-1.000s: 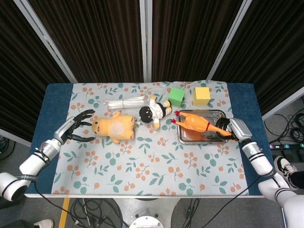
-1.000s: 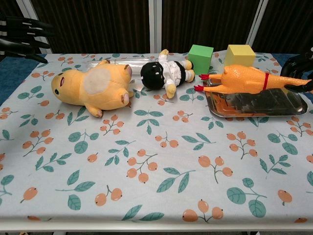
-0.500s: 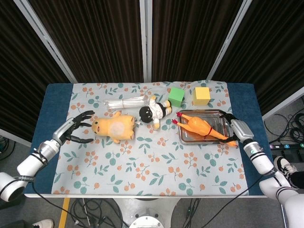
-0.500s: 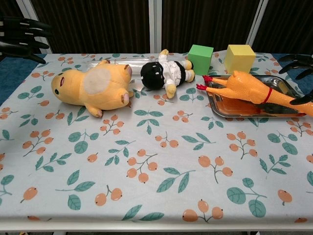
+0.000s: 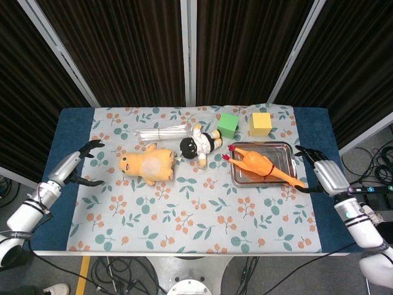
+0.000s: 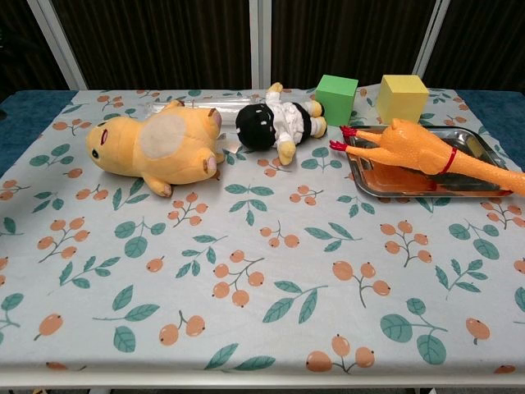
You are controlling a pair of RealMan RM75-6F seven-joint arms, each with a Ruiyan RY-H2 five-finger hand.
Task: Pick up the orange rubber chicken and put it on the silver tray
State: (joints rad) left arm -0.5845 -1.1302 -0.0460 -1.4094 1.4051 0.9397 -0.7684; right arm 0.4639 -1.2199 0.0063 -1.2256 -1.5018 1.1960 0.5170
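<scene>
**Orange rubber chicken lying across the silver tray, both hands empty**

The orange rubber chicken (image 5: 259,165) lies on its side on the silver tray (image 5: 279,147), set diagonally: its red feet poke over the tray's left rim and its long neck and head run out past the front right corner. In the chest view the chicken (image 6: 418,150) rests on the tray (image 6: 472,141) with a red band around its body, and nothing touches it.

The right hand (image 5: 325,175) hovers just right of the tray, released, fingers spread and holding nothing. The left hand (image 5: 77,167) is well apart at the far left edge of the worktop, over the blue border, also released with its fingers apart. Neither hand shows in the chest view.

Behind the tray stand a green cube (image 5: 228,125) and a yellow cube (image 5: 260,123). Left of the tray lies a small black-and-white doll (image 5: 199,145), then a yellow plush animal (image 5: 147,166) on its side. A clear bundle of sticks (image 5: 163,132) lies behind the plush. All sit on a floral cloth (image 5: 184,209) covering the worktop.
</scene>
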